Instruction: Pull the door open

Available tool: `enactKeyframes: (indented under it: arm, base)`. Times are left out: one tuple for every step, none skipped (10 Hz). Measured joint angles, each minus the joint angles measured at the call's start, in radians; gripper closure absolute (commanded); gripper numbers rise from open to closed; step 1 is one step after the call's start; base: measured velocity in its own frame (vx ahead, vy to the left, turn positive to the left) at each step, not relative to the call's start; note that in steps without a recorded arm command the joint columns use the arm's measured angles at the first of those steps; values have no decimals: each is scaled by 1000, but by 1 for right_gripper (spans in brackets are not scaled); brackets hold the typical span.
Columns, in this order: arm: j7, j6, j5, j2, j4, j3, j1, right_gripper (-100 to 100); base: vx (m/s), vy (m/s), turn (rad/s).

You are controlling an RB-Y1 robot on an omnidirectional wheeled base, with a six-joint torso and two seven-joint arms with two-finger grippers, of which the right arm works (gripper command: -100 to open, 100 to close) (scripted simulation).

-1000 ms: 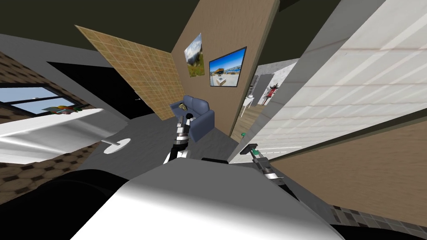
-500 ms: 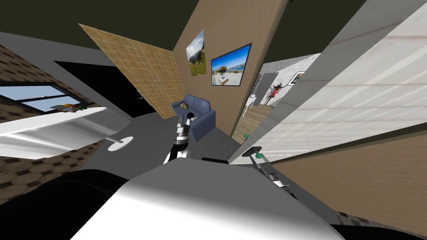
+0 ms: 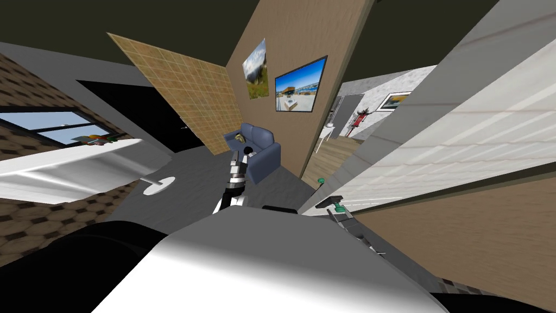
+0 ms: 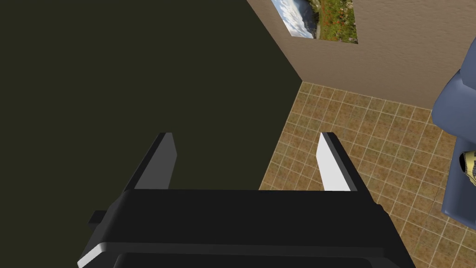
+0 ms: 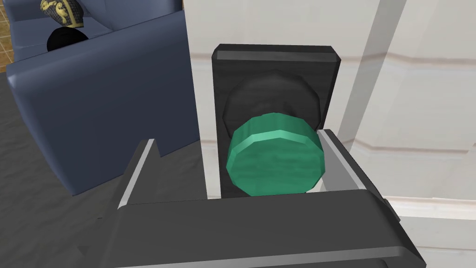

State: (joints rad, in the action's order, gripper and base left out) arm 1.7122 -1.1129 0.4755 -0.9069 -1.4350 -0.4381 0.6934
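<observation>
The green knob (image 5: 274, 156) of the white panelled door (image 5: 418, 93), at the robot's right, is being flanked by the right pincer (image 5: 237, 137), whose fingers are being held apart. One finger (image 5: 341, 160) is seemingly being pressed against the knob's side, while the other is standing clear of it. The knob is being carried by a dark plate (image 5: 274, 60) at the door's edge, just beside a blue sofa (image 5: 93, 93). The left pincer (image 4: 244, 135) is being held open and empty, raised before the sofa.
</observation>
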Motion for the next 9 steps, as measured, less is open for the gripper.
enactKeyframes:
  arm:
    - [8,-25,-8,-6,12,-9,9,100]
    - [7,-44,-16,-13,5,-15,31,100]
    - [10,-70,-23,-20,12,-20,40,100]
    - [13,-84,-27,-24,14,-24,43,100]
    - [15,-89,-28,-29,14,-24,46,100]
    - [15,-95,-31,-27,19,-25,43,100]
    - [16,-96,-31,-27,20,-26,41,100]
    - [16,-98,-31,-30,17,-25,48,100]
    - [16,-99,-31,-30,18,-25,49,100]
  base:
    - [-59,-97,12]
    - [-125,-45,118]
    - [-118,-36,60]
    - [-109,-26,24]
    - [-46,-14,21]
    - [0,0,0]
    - [2,6,-24]
    - [13,-3,22]
    - [0,0,0]
